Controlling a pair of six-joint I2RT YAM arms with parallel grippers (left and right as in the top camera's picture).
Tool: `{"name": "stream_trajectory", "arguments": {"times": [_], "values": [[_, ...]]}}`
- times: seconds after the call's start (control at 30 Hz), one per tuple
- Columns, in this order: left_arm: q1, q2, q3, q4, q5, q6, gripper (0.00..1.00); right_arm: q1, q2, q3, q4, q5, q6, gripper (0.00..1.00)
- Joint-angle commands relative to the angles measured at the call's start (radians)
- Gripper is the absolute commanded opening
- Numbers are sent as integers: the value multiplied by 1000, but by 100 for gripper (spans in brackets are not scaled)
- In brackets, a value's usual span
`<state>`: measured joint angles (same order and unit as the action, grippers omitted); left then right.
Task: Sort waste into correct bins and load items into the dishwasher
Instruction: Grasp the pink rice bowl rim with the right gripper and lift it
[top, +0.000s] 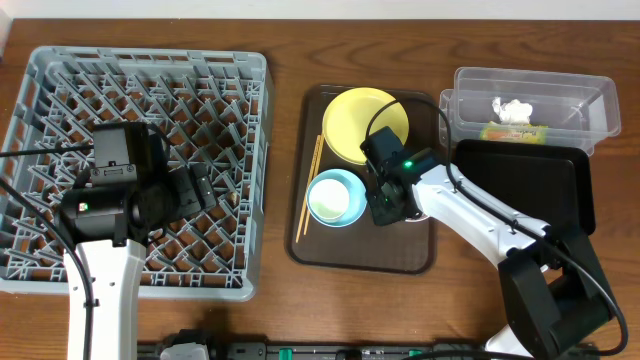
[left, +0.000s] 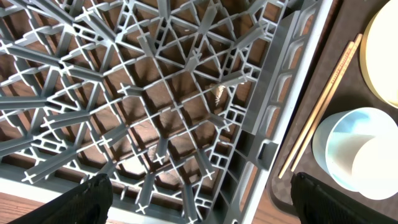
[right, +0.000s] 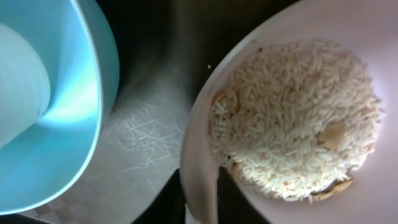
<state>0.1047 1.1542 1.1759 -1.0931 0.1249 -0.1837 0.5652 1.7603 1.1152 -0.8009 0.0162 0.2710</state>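
Note:
My right gripper (right: 200, 194) is shut on the rim of the white bowl (right: 292, 25), one finger inside and one outside. Whitish rice scraps (right: 292, 118) fill that bowl. Beside it stands the light blue bowl (right: 74, 124) with the small white cup (right: 18, 87) inside. Overhead, the right gripper (top: 385, 205) sits on the brown serving tray (top: 340, 255) and covers the white bowl. The yellow plate (top: 365, 122) and chopsticks (top: 310, 185) lie there too. My left gripper (left: 205, 202) hangs open over the grey dish rack (top: 60, 80).
The clear tub (top: 560, 85) at the back right holds the crumpled napkin (top: 512, 107) and the green-and-orange wrapper (top: 515, 131). The black tray (top: 540, 190) lies in front of it, right of the serving tray. My right arm crosses its left edge.

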Motion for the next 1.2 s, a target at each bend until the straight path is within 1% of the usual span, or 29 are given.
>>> {"name": "stream_trajectory", "arguments": {"times": [0.0,0.13,0.37,0.67,0.83,0.97,1.17], "values": [[5,1,22,-2,-5,-5,94,6,3,-8,1,53,45,10],[5,1,22,-2,-5,-5,93,6,3,-8,1,74,50,1],[5,1,22,-2,-5,-5,93,6,3,-7,-3,80,51,1],[5,1,22,-2,-5,-5,93,-17,-39,50,-37,68,111,1],[5,1,22,-2,-5,-5,93,-73,-119,80,-55,32,103,1],[5,1,22,-2,-5,-5,93,-136,-187,93,-56,-51,27,1],[5,1,22,-2,-5,-5,93,-262,-272,101,-62,-171,11,1]]}}
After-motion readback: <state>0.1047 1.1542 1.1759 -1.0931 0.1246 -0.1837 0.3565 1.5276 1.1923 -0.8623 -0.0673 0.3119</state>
